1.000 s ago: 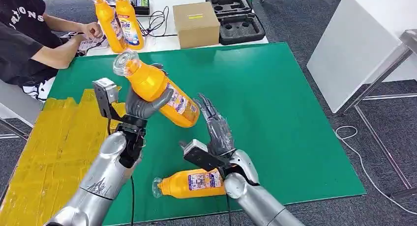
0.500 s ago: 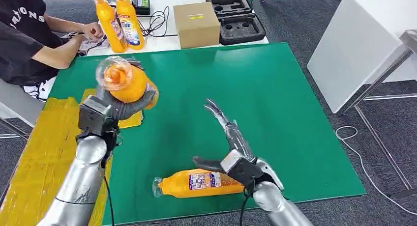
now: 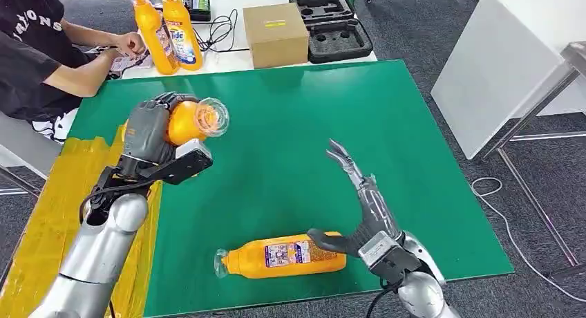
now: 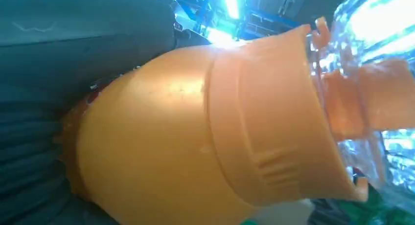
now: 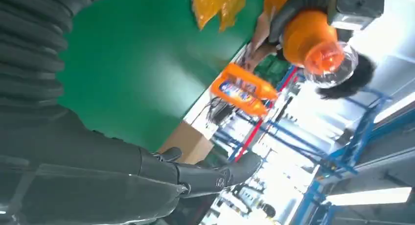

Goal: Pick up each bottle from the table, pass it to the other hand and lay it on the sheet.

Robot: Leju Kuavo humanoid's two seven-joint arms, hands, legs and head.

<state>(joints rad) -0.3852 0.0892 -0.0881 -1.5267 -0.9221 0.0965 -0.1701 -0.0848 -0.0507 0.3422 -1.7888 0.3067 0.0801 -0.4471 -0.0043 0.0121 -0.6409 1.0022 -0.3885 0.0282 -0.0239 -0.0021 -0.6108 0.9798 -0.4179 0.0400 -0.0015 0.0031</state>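
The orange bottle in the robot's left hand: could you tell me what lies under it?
Under the orange plastic bottle held by the left hand lie the green mat and the edge of the yellow sheet. The hand and arm cover the ground directly below.

White capital letters reading "IONS", the end of a longer word, run across the black T-shirt (image 3: pixel 27 27) of a person seated far beyond the left hand's fingers (image 3: pixel 160 104). Past those fingers, two upright orange bottles (image 3: pixel 169 31) carry blue labels; one shows letters that look like "ide". The bottle lying on the tabletop (image 3: pixel 280 256), beside the right hand's fingers (image 3: pixel 330 240), has a blue and white label with print too small to read.
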